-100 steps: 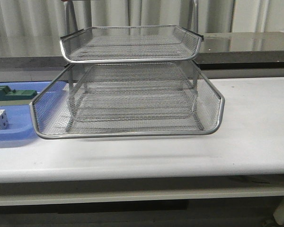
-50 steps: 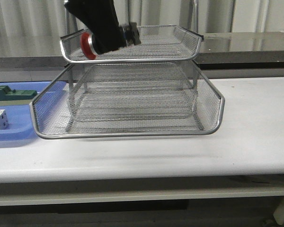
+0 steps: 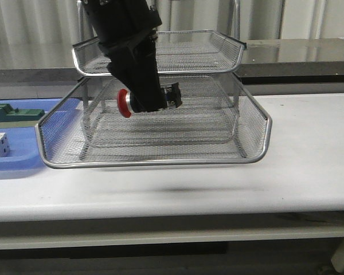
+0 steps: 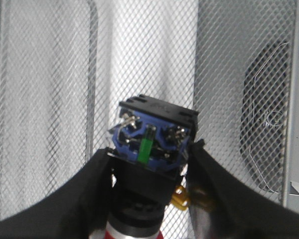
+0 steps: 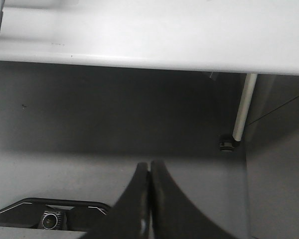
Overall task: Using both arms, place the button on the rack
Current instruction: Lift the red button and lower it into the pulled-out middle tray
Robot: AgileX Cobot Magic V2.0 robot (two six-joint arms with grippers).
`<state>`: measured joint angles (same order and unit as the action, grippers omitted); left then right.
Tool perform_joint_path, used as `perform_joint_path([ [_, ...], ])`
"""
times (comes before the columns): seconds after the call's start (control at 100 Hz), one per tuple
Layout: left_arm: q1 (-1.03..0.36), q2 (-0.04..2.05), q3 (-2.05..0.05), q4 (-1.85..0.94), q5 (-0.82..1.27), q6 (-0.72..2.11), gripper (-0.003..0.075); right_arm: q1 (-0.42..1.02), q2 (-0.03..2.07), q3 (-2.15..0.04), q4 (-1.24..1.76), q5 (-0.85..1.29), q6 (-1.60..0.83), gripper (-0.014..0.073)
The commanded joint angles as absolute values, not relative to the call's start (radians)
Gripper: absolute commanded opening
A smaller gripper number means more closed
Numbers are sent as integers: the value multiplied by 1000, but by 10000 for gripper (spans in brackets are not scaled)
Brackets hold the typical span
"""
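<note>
Button [image 3: 127, 103] pinched in your left gripper [image 4: 150, 164], hanging above the rack's [image 3: 258, 123] lower tier; release remains. Right gripper [image 5: 149, 172] pressed together, idle beyond the table [image 5: 154, 35] edge.

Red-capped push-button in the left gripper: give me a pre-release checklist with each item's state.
1. Left gripper shut on the red-capped, black-bodied push-button: ok.
2. Button over the silver wire-mesh rack: ok.
3. Button resting on the mesh: not yet.
4. Landing tier free of other items: ok.
5. Right gripper shut, empty, beyond the white table edge, away from the rack: ok.
</note>
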<state>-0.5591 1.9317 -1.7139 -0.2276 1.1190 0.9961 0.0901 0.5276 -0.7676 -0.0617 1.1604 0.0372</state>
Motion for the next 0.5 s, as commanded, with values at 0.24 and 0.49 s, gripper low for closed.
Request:
perform_joint_path([
  [0.24,-579,1876,-1741,-210,1080,990,319,88,532,-801,-71,1112,37,-71],
  [0.49,-579,1876,-1741,-209,1078,988,470,88,532,-801,-71,1112,37,-71],
])
